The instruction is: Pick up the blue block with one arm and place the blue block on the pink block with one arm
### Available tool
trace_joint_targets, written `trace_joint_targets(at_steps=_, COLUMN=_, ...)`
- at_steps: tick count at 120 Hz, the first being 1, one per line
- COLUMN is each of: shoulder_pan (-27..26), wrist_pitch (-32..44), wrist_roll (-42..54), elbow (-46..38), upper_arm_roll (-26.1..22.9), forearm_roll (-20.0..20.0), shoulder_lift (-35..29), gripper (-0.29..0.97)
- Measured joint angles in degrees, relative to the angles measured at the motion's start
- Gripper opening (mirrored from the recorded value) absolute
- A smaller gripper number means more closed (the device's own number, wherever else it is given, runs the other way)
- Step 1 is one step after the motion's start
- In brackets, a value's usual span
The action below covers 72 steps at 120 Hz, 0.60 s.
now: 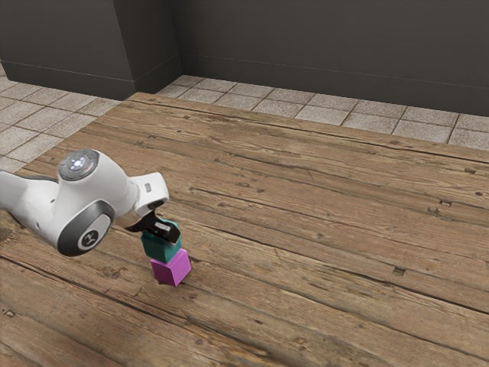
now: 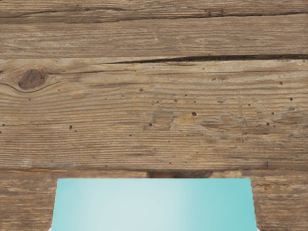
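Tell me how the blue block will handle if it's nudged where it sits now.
The blue block looks rigid and flat-faced, so it should slide, not roll. It seems offset on the pink block, toward the exterior view's left, so a nudge might tip it off.

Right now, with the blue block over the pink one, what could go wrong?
The blue block sits off-centre on the pink block, overhanging toward the exterior view's left, so it may tip once released. The gripper grips only its top; pulling away crooked could drag it off.
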Motion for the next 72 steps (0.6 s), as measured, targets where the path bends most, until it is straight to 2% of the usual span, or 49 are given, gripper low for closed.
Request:
trace_joint_targets(at_steps=25, shoulder_pan=-0.03, wrist_pitch=-0.69, wrist_roll=-0.12, elbow=0.39, upper_arm_roll=-0.02, forearm_roll=0.55, shoulder_lift=-0.71, gripper=0.59)
trace_joint_targets(at_steps=32, shoulder_pan=-0.18, wrist_pitch=-3.98, wrist_roll=-0.15, elbow=4.31, upper_arm_roll=1.07, forearm_roll=0.58, shoulder_lift=-1.8, gripper=0.61)
trace_joint_targets(at_steps=41, shoulder_pan=0.09, wrist_pitch=-13.85, wrist_roll=-0.21, elbow=15.53, upper_arm_roll=1.51, forearm_roll=0.09, shoulder_lift=-2.44, gripper=0.63)
trace_joint_targets(at_steps=60, shoulder_pan=0.08, wrist_pitch=-44.09, wrist_roll=-0.39, elbow=44.19, upper_arm_roll=2.19, forearm_roll=-9.33, shoulder_lift=-1.37, gripper=0.66)
trace_joint_targets(at_steps=72, shoulder_pan=0.03, wrist_pitch=-59.39, wrist_roll=0.03, elbow=51.57, upper_arm_roll=2.25, forearm_roll=-12.34, shoulder_lift=-0.9, gripper=0.67)
